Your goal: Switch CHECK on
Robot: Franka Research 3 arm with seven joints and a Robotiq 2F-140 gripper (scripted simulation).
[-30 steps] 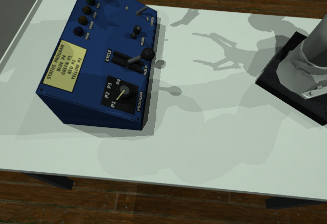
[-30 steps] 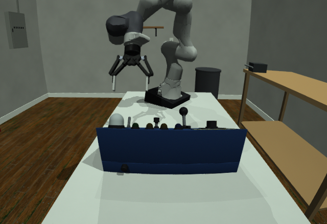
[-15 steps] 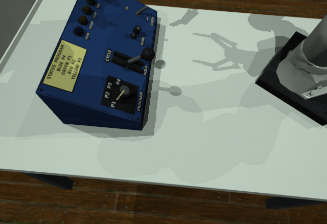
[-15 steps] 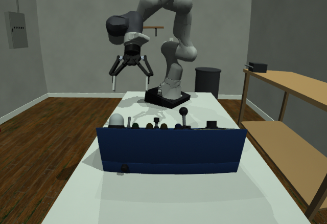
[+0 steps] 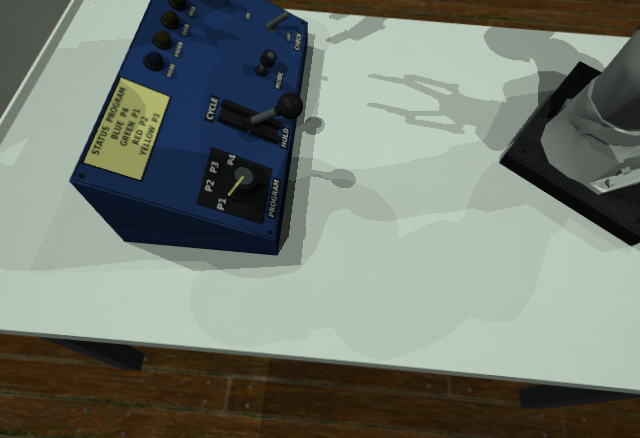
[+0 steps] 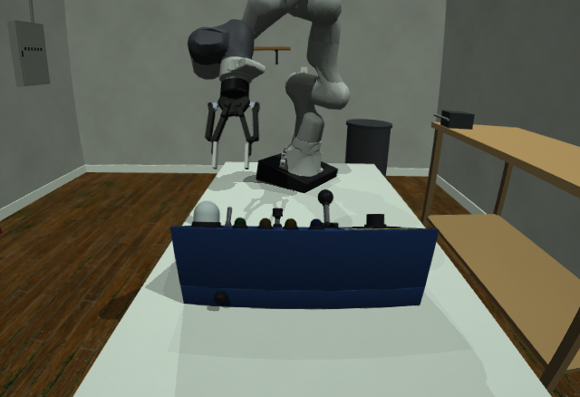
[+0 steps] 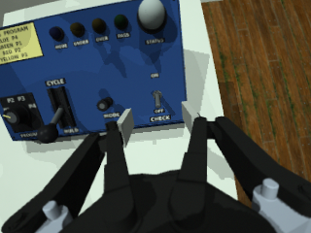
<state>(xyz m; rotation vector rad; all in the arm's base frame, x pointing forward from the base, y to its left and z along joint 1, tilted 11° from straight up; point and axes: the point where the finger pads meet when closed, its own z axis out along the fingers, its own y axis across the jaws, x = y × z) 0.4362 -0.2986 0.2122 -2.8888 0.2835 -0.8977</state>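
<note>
I hang my gripper above the table's edge, just off the console's front corner, so the CHECK toggle sits framed between my fingertips in the wrist view. The toggle stands at the right end of the panel, leaning toward its OFF mark, with the MODE knob just to its left. My fingers are about half open and hold nothing; I judge that narrower spread suits nudging a thin lever without brushing its neighbour. My arm arches up from its base, the wrist bent to point the fingers downward.
</note>
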